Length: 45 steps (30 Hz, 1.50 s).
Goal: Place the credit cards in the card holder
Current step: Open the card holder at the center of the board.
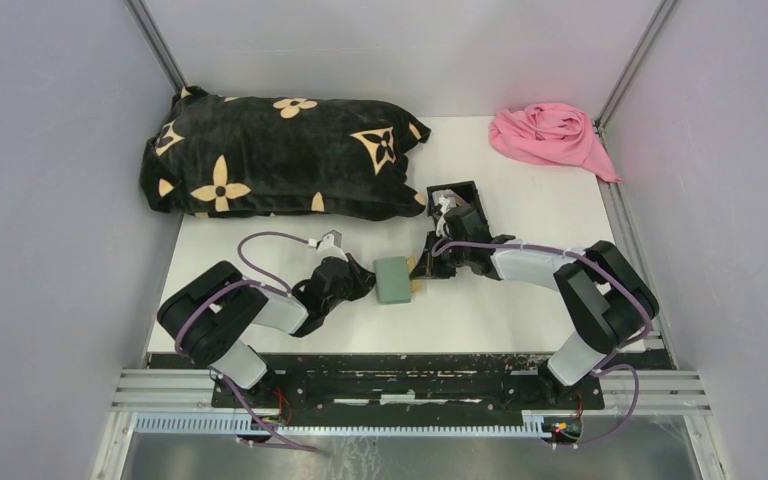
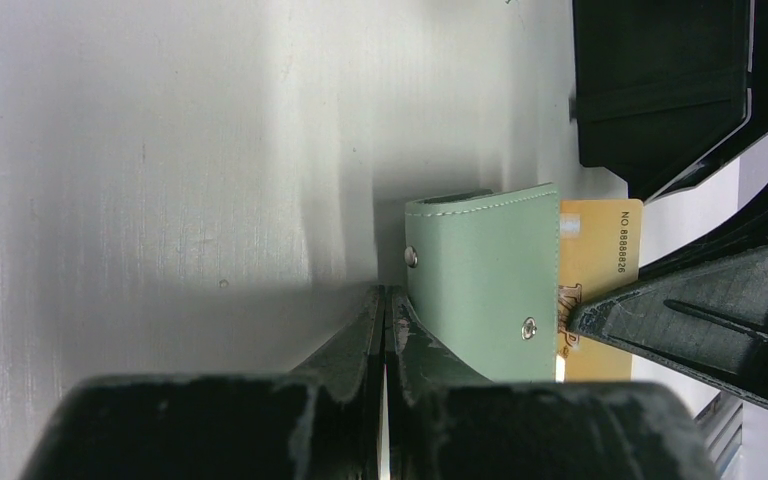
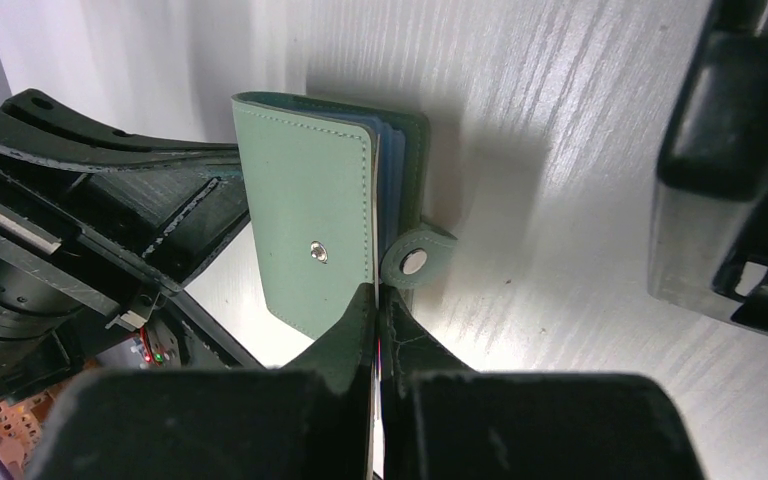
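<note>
Card holder (image 1: 394, 279) between left jaws, yellow card between right jaws; both closed.

your left arm (image 1: 260, 310) is folded low, elbow out to the left, forearm angled in twd centre. left gripper (image 1: 368, 282) sits low at the end of it, fingers (image 2: 345, 345) pressed together w/ only a hairline slit btwn them. your right arm (image 1: 535, 262) mirrors it: elbow out right, forearm running left, wrist low. right gripper (image 1: 422, 270) is closed too, pads (image 3: 345, 335) flush. the two sets of tips face each other, near but apart. the right gripper's black finger shows at the right edge of the left wrist cam.
</note>
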Tool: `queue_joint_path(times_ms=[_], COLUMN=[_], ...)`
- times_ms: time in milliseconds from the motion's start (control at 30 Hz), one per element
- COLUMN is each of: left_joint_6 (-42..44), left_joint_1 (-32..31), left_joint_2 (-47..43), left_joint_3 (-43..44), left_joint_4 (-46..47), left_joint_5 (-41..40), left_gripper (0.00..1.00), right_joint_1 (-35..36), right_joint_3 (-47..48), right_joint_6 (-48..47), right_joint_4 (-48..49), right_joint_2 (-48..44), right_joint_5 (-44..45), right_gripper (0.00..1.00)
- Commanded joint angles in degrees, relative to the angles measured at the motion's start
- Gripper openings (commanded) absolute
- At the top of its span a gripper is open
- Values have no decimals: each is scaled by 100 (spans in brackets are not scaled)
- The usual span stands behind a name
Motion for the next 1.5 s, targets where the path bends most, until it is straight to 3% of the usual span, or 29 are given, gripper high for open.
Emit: queue_joint_path(times_ms=[0, 400, 967, 1467], left_joint_6=[143, 185, 556, 618], left_joint_1=[1, 1, 1, -173], left_joint_2=[203, 113, -877, -986], left_joint_3=[-179, -266, 242, 268], left_joint_4=[-656, -892, -3500, -3448], left_joint_5=[90, -39, -892, -278], left_gripper=[4, 3, 3, 3], right_joint_1=[10, 13, 18, 51], right_joint_3=[-51, -226, -335, -384], right_joint_6=[226, 470, 747, 879], right_joint_4=[489, 829, 1538, 1778], right_joint_2=[-109, -128, 428, 489], right_joint_5=[-223, -233, -421, -512], right_gripper=[1, 1, 1, 1])
